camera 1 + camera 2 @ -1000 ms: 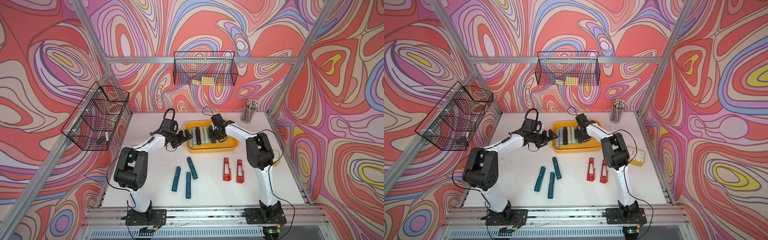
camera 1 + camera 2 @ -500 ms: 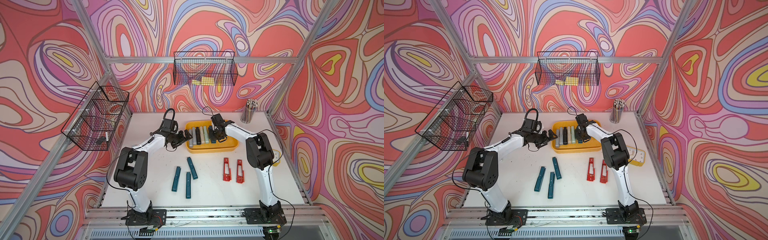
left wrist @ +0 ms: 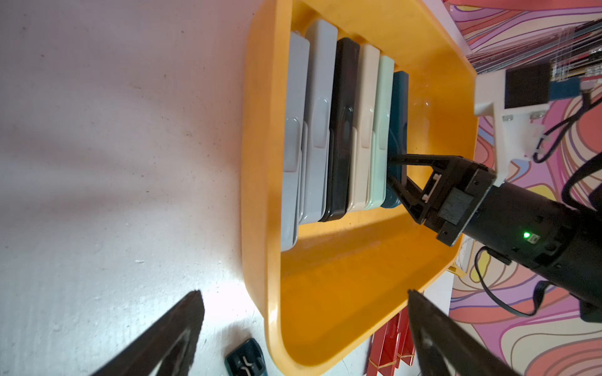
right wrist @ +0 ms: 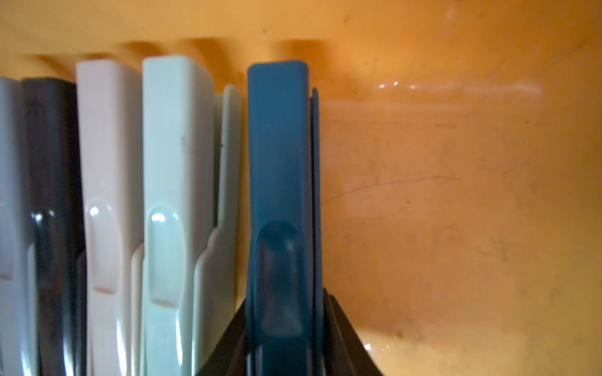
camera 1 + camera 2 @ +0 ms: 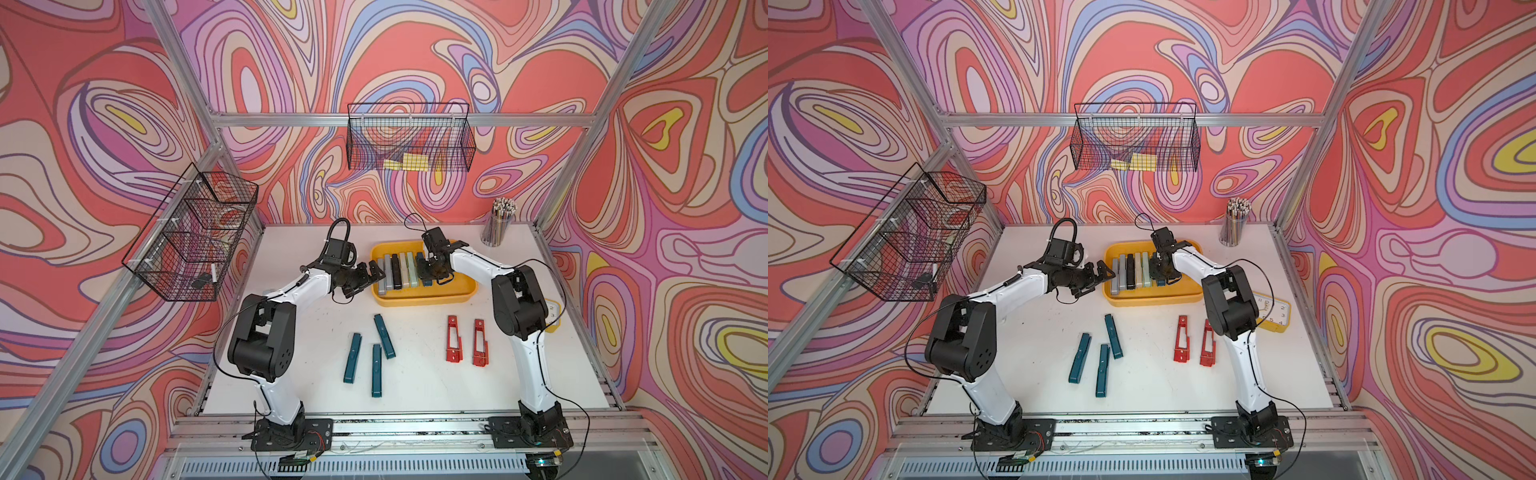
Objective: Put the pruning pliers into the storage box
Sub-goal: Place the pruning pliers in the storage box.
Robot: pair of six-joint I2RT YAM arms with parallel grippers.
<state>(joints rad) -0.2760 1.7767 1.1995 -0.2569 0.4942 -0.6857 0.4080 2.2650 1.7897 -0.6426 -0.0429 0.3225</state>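
Observation:
The yellow storage box (image 5: 457, 293) (image 3: 260, 195) stands at mid-table. In it stand on edge, side by side, two grey, a black, a beige and a mint pruning pliers (image 5: 395, 272). At the row's end is a teal pliers (image 4: 278, 162) (image 3: 400, 107), also in the box. My right gripper (image 4: 283, 296) (image 5: 428, 272) reaches down into the box, its fingers against both sides of that teal pliers. My left gripper (image 3: 303, 293) (image 5: 361, 278) hangs wide open and empty just outside the box's left end. Three teal pliers (image 5: 376, 370) and two red ones (image 5: 454, 338) lie on the table in front.
A cup of pencils (image 5: 497, 222) stands at the back right. A yellow alarm clock (image 5: 1273, 316) lies behind my right arm. Black wire baskets hang on the back wall (image 5: 409, 143) and the left wall (image 5: 195, 241).

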